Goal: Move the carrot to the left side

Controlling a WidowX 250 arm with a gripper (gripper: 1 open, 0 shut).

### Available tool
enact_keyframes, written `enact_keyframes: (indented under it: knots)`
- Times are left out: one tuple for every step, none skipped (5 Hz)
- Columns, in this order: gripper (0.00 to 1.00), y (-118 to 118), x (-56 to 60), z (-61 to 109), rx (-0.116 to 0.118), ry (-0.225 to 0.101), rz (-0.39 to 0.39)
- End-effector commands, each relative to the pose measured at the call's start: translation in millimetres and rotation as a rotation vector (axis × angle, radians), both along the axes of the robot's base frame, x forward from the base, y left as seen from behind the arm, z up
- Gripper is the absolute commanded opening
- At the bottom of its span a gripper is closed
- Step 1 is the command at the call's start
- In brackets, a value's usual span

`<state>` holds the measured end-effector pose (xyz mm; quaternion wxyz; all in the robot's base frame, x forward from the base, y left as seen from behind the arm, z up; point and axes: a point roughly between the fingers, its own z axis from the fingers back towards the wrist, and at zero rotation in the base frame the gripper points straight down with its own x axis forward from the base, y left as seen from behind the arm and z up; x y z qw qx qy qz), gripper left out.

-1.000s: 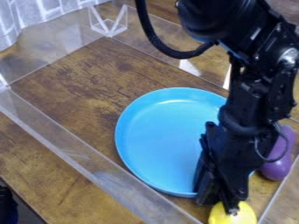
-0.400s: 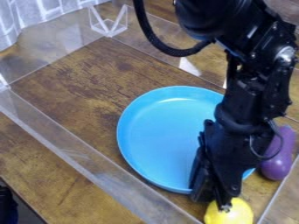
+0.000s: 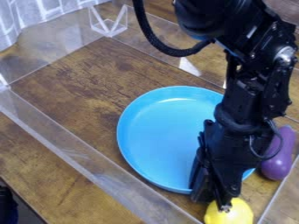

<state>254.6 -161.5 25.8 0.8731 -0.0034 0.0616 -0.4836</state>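
Gripper [image 3: 218,199] pointing straight down at near-right corner, fingers together, tips right at top of a yellow-orange rounded obj [image 3: 229,213] at bottom edge of view. Can't tell if tips pinch it or just touch; obj partly cut off by frame, likely a lemon, not the carrot. No carrot-like item visible.

Count: 1 black arm [image 3: 251,79] w/ 1 gripper; 1 yellow-orange obj; 1 blue plate [image 3: 158,136]; 1 purple obj [image 3: 279,156]; 1 black cable [image 3: 158,39] looping at top; clear plastic walls [image 3: 70,131] around wooden tabletop [image 3: 82,83].

Outward from fingers: gripper body overlaps plate's near-right rim. Plate centre-right on table, nothing on its bare part. Purple obj just right of plate, beside arm, partly hidden by it. Left half of tabletop holds no loose items. Clear wall runs diagonally along near-left side; another clear piece at far top.

Vs 1 s ago: arm slightly shifted, yellow obj sits marginally higher/more visible. Vs 0.4 s ago: no visible change, gripper same spot, same closed state, plate and purple obj unmoved.
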Motion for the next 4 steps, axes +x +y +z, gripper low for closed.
enact_keyframes:
  knots:
    - [0.00, -6.4, 2.6, 9.5, -0.025, -0.035, -0.006]
    - [0.00, -4.6, 9.4, 2.6, -0.025, -0.036, 0.008]
    - [0.00, -2.7, 16.1, -3.2, -0.025, -0.038, 0.021]
    - [0.00, 0.7, 11.9, -6.4, -0.029, -0.038, -0.031]
